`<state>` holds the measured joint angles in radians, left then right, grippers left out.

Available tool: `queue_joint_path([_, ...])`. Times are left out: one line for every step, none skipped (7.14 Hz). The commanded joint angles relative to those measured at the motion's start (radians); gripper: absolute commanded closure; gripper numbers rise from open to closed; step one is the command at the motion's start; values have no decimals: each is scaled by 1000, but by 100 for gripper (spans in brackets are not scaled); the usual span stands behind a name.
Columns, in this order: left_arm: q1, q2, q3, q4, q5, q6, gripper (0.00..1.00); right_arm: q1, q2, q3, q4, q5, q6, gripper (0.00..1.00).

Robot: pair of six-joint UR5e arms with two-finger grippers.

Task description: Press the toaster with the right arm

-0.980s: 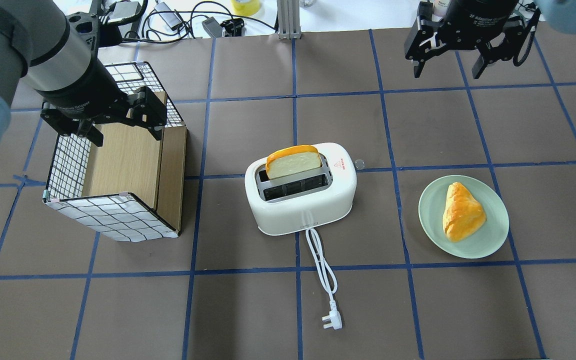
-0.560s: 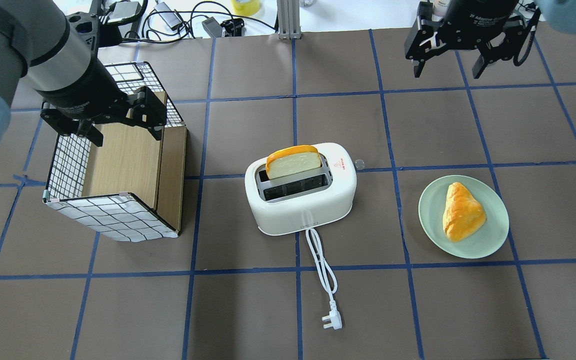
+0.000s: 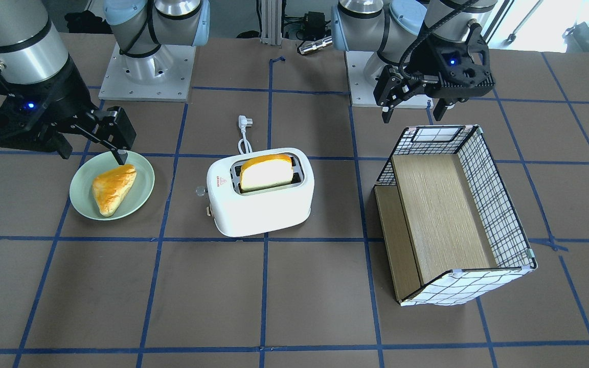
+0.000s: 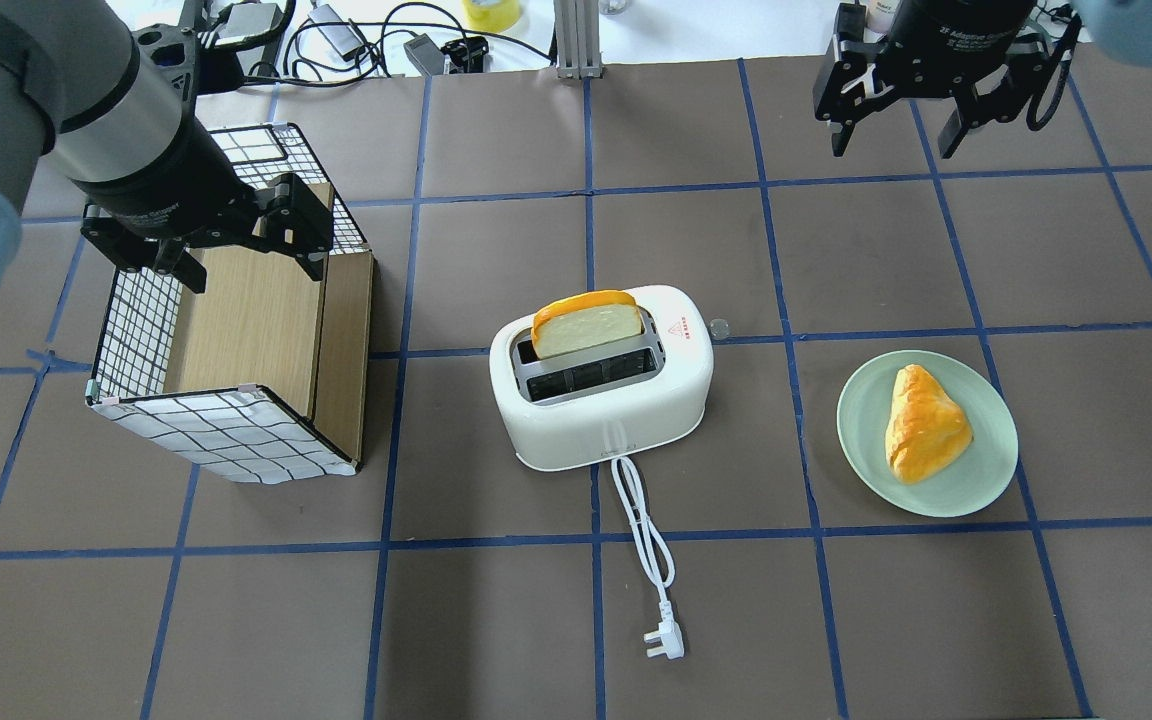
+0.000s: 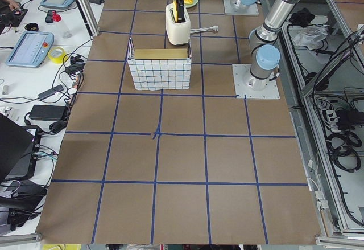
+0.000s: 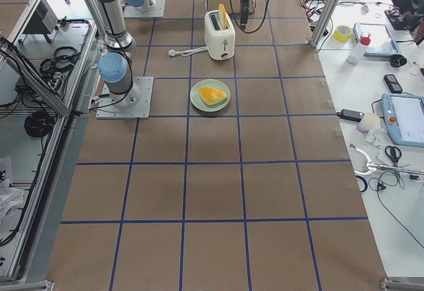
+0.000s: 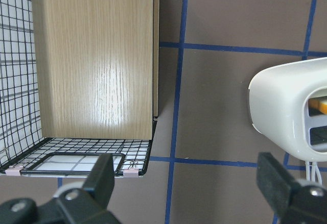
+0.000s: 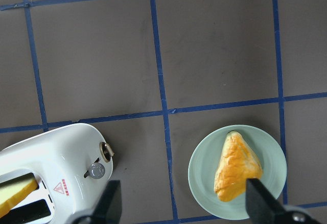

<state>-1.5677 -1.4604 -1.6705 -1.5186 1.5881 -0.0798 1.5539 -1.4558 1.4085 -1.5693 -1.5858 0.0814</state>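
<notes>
One right end effector (image 4: 893,150) aloft, spread.

A white rounded two-slot toaster (image 4: 601,395) is set midway on the brown taped worktop (image 4: 836,620), a yellow-crusted bread slice (image 4: 586,325) stood in its slot farther from the robot. A wire-grid, wooden-floored basket (image 4: 226,430) is placed to its left; to its right, a golden triangular pastry (image 4: 924,423) is laid on a pale-green round plate (image 4: 976,490).
</notes>
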Motion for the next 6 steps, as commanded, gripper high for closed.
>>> queue_joint_path([0, 0, 0, 0, 1, 0, 0, 0, 0, -2, 2, 1, 0, 30])
queue_joint_path([0, 0, 0, 0, 0, 0, 0, 0, 0, -6, 5, 9, 0, 62])
queue_joint_path([0, 0, 0, 0, 0, 0, 0, 0, -1, -8, 9, 15, 0, 99])
queue_joint_path([0, 0, 0, 0, 0, 0, 0, 0, -3, -8, 12, 15, 0, 100])
queue_joint_path([0, 0, 0, 0, 0, 0, 0, 0, -3, -10, 12, 18, 0, 100])
queue_joint_path([0, 0, 0, 0, 0, 0, 0, -2, 0, -10, 11, 79, 0, 100])
